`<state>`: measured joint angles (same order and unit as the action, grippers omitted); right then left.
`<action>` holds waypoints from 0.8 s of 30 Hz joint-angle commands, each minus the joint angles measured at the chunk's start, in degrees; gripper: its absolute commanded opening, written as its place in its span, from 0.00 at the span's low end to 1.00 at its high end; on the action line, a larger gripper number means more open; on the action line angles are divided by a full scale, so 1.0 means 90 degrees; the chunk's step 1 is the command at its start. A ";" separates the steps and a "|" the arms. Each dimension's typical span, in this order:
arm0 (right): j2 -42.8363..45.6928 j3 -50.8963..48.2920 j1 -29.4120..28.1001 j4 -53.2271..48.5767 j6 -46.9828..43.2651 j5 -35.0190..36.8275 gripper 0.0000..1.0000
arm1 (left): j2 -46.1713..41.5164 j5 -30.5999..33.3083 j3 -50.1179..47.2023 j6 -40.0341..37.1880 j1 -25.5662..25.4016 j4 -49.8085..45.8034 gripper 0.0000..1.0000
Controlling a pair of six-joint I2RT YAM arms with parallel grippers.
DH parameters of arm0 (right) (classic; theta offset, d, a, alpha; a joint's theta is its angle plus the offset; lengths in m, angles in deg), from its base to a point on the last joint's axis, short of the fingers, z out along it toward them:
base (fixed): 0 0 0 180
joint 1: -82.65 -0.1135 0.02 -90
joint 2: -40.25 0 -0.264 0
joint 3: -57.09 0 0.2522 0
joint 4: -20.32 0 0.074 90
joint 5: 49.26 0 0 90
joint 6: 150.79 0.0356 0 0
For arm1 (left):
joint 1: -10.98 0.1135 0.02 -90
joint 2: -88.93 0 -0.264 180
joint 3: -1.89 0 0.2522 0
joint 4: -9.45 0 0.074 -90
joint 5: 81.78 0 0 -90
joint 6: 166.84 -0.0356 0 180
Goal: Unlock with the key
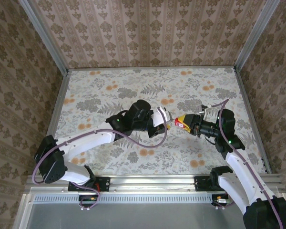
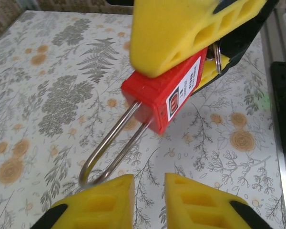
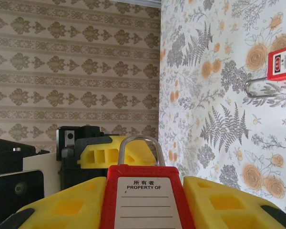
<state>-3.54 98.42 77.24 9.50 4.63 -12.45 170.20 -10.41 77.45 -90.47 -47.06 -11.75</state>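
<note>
Two robot arms reached in from the near edge of a flower-patterned table [image 1: 133,86] and met above its middle.

The right end effector [image 1: 189,125], coming from the right, was clenched on the body of a red padlock [image 1: 182,123]. Its yellow fingers [image 3: 219,202] pressed the two sides of the body. The padlock was held off the table, with a white label reading "PROPERTY OF" facing the right wrist camera. A metal ring [image 2: 217,56] showed at the end of the padlock that sat back between those fingers.

The padlock's steel shackle [image 2: 112,150] pointed left, toward the left end effector [image 2: 149,191]. That end effector's two yellow fingers stood a narrow gap apart, with bare table showing between them and nothing grasped. The bend of the shackle lay just beside the tip of one finger; whether they touched could not be told.

Farther off, in the right wrist view, a second red padlock [image 3: 282,61] lay flat on the table, well apart from both end effectors.
</note>
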 commanded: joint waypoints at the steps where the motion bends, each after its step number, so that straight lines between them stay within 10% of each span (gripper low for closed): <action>1: 0.0119 -0.0060 -0.0004 -0.0112 -0.0168 -0.0247 0.22 | 0.0221 -0.0449 0.0399 -0.0242 0.0009 -0.0237 0.19; 13: 0.0188 -0.0080 -0.0024 -0.0179 -0.0211 -0.0340 0.22 | 0.0258 -0.0382 0.0404 -0.0498 0.0029 -0.0447 0.12; 24: 0.0305 -0.0066 -0.0039 -0.0634 -0.0512 -0.0347 0.21 | -0.0208 0.0321 0.0264 -0.0844 0.0116 -0.0780 0.44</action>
<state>-1.71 97.65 77.24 4.56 1.46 -12.97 169.90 -9.95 79.64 -96.76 -46.88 -18.31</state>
